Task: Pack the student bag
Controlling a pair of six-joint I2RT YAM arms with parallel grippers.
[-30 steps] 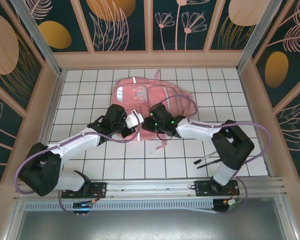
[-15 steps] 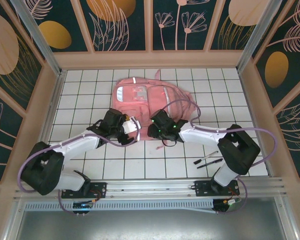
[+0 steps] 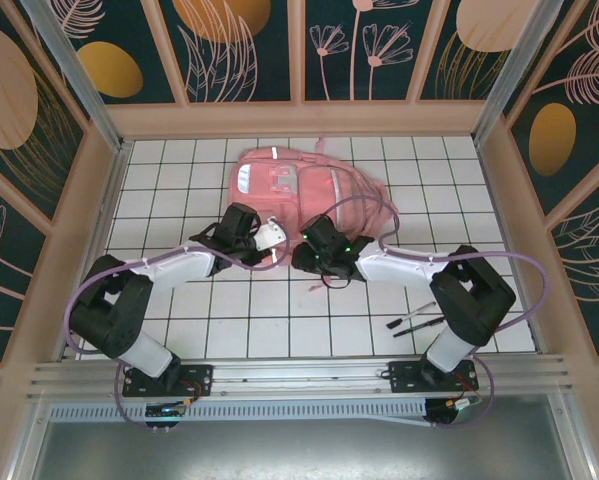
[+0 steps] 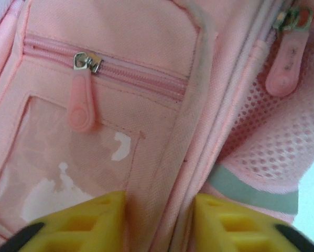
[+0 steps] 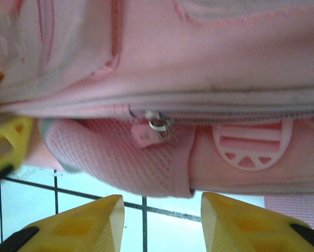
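Right gripper point(image 5: 162, 203) hangs open beside the zipped edge of the student bag point(image 3: 314, 185), left gripper point(image 4: 159, 202) parted against its front, whether pinching fabric I cannot tell.

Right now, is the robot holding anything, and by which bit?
Right gripper holds nothing. Left gripper straddles a seam on the student bag; whether it pinches cannot be told.

student bag point(image 3: 279, 185) behind, pens point(image 3: 416, 319) front right
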